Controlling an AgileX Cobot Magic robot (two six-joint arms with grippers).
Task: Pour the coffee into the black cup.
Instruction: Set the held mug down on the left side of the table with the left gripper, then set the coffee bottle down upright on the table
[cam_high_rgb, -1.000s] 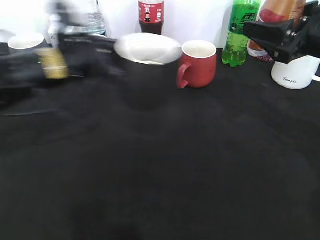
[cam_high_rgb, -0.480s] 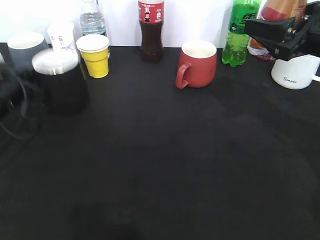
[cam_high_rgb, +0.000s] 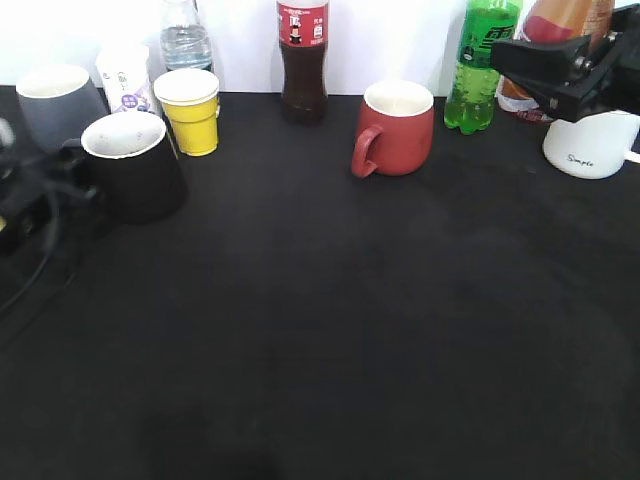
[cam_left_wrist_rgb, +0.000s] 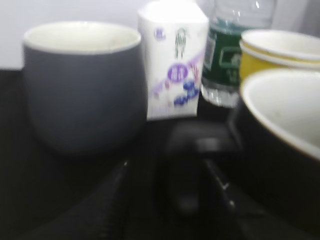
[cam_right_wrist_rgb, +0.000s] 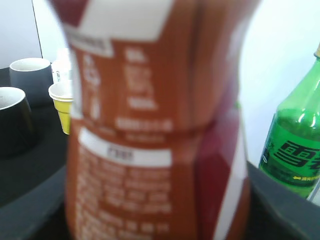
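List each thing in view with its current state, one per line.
Black cup: upright on the table, nothing visible inside.
Coffee: between the right claw's fingers, off to the right.
Grey mug: upright.
Yellow cup: upright.
Red mug: upright.
Cola: standing.
Green bottle: standing.

It looked like a robot test bench in a lab rather than a home or café. A plain black cloth covered the bench (cam_high_rgb: 330, 330), and a bare white wall (cam_high_rgb: 400, 40) rose straight behind it. Drinkware and drinks stood lined along the far edge like props: beside the left end effector (cam_high_rgb: 40, 195) a grey mug (cam_high_rgb: 58, 100), a small white carton (cam_high_rgb: 125, 75) and a yellow paper cup (cam_high_rgb: 190, 110); next to the right end effector (cam_high_rgb: 560, 75) a green soda bottle (cam_high_rgb: 482, 65) and a white mug (cam_high_rgb: 592, 142).
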